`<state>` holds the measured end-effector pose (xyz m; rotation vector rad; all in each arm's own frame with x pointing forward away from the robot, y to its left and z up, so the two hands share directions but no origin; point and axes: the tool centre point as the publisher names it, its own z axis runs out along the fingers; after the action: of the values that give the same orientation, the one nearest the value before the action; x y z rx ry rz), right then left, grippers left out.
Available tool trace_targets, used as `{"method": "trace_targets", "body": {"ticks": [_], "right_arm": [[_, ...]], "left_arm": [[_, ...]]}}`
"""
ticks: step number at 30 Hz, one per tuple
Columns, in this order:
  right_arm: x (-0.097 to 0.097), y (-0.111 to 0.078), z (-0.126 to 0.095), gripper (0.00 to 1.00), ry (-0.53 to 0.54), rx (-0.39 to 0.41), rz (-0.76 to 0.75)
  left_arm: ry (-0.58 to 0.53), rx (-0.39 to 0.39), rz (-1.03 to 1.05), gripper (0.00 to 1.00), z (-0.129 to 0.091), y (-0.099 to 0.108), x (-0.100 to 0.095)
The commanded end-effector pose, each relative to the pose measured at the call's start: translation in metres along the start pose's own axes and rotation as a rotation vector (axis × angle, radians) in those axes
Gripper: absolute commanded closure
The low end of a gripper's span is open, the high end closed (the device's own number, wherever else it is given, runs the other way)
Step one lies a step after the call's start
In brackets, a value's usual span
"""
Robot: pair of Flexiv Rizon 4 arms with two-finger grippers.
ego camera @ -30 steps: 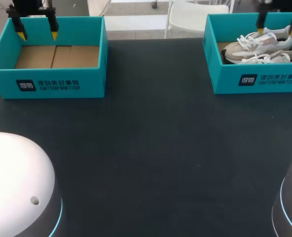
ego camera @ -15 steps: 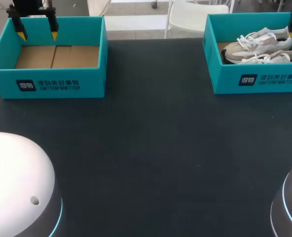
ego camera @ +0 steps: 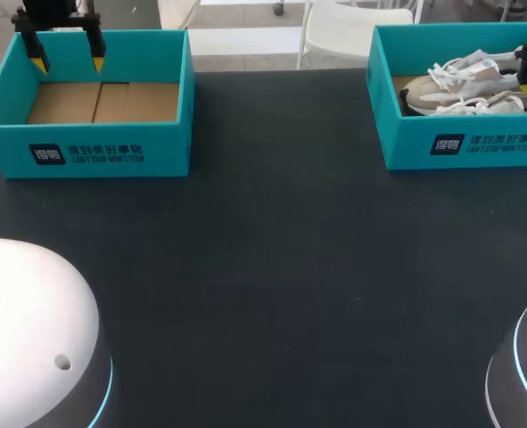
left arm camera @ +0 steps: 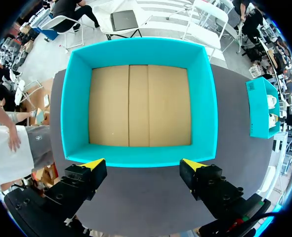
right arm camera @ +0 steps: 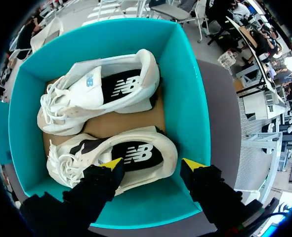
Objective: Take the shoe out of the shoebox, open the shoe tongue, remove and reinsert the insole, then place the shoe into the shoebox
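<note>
Two arms hang over the shoeboxes. The left gripper [ego camera: 65,64] sits above the empty shoebox's [ego camera: 111,152] far wall, unmoved, fingers wide apart. The right gripper [right arm camera: 153,164] has shifted rightward and dropped toward the shoe [right arm camera: 136,153] lying in the right shoebox [ego camera: 464,147], fingers spread, holding nothing.

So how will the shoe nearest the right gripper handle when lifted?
Probably light: the shoe looks like a foam-soled trainer. Its soft collar may squash when gripped, and the loose laces could dangle or snag the other shoe.
</note>
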<state>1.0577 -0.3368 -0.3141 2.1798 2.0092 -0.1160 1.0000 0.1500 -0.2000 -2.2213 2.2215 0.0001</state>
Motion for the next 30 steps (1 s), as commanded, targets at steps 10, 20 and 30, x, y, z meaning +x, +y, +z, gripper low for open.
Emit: {"method": "trace_targets", "body": {"ticks": [10,20,30], "right_arm": [[-0.012,0.002,0.022,0.58,-0.031,0.015,0.002],[-0.013,0.004,0.047,1.00,-0.112,0.043,-0.053],[-0.022,-0.001,0.032,1.00,-0.130,0.029,0.014]], "left_arm": [[0.000,0.000,0.000,0.00,0.000,0.000,0.000],[0.000,0.000,0.000,0.00,0.000,0.000,0.000],[0.000,0.000,0.000,0.00,0.000,0.000,0.000]]}}
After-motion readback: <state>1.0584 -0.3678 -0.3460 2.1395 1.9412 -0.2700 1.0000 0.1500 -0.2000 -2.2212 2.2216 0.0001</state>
